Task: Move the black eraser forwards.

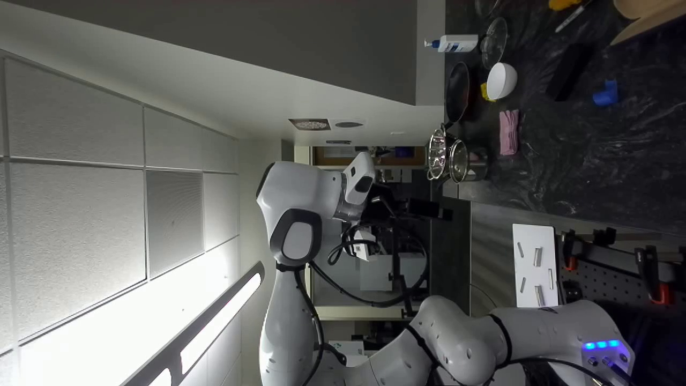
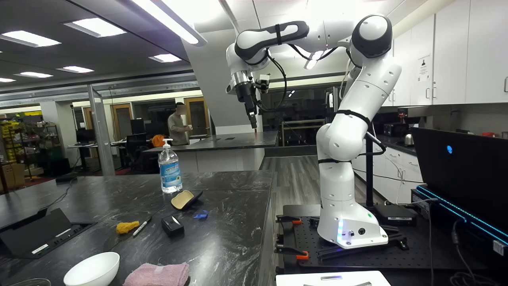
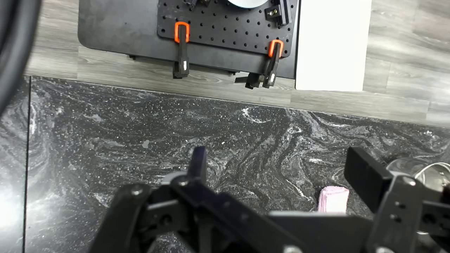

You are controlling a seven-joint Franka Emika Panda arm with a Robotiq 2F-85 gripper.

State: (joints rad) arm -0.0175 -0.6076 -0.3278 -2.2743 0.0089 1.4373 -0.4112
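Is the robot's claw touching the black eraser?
Apart. In both exterior views, a wide gap separates the gripper, up in the air, from the black eraser on the countertop.

I stood in a robotics lab: in an exterior view, a perforated mounting plate carried my base at five o'clock, crowded shelves filled nine o'clock, and white wall cabinets hung at two.

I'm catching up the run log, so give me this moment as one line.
fingers: open, empty, high above counter | black eraser: on counter, ungripped | blue object: near black eraser | forward move: cannot confirm
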